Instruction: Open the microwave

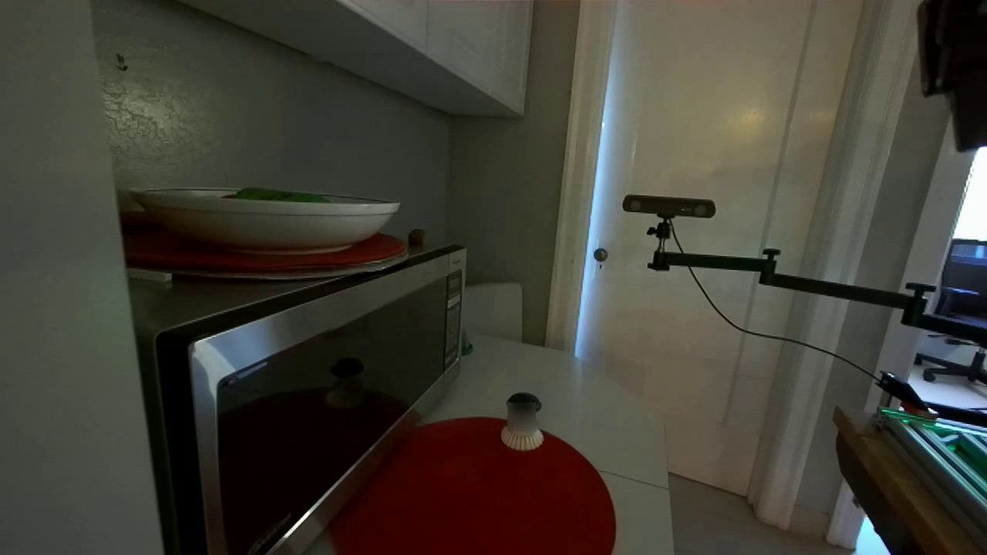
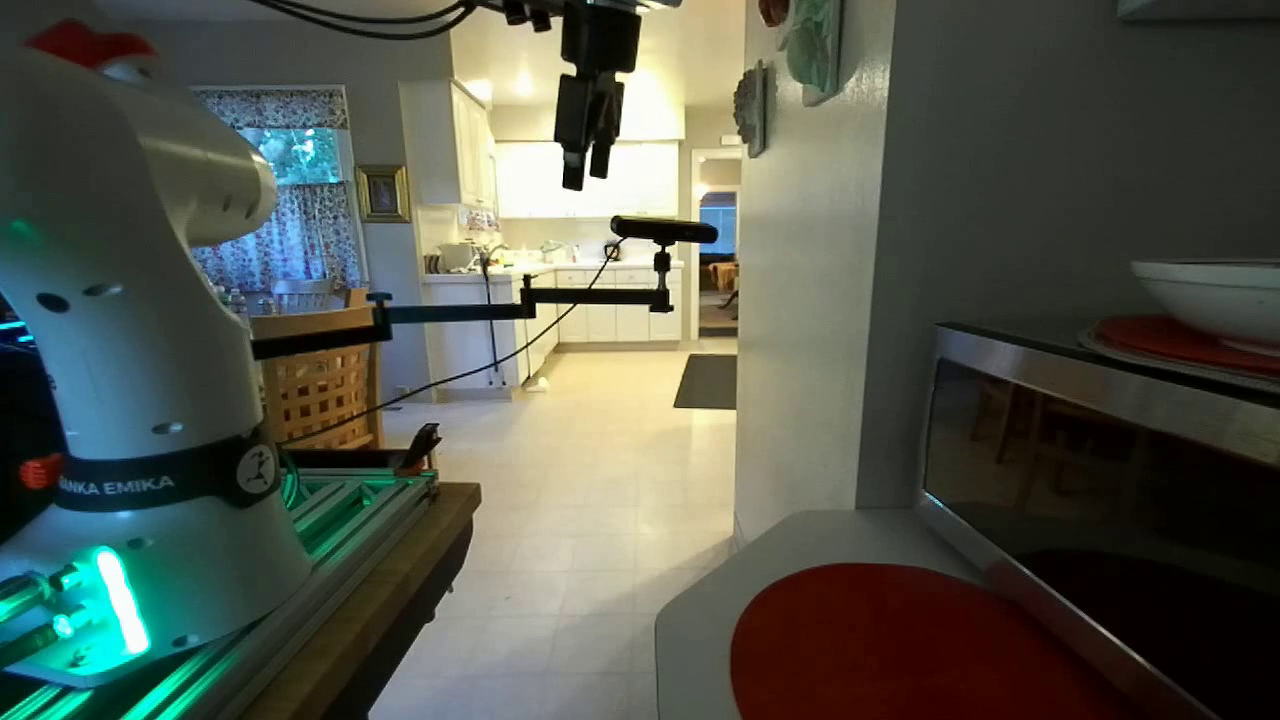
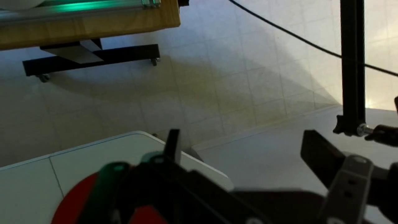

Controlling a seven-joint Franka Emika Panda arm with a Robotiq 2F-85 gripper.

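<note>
Hangs well apart from the closed microwave (image 1: 328, 385) with a wide, empty claw (image 3: 240, 140), so seems to have everything left: reaching, gripping and pulling the door (image 2: 1090, 490)

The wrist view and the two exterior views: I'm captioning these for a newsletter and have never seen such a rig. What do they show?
The machine is a white robot arm. The two exterior views are taken from outside it. The wrist view is taken from the arm itself, looking past its black tool at the floor and a table. The tool's jaws stand apart, with nothing held. On the table are a shut microwave and a red mat with what looks like a brush near its edge. On top of the microwave, a white bowl rests on a red disc.
</note>
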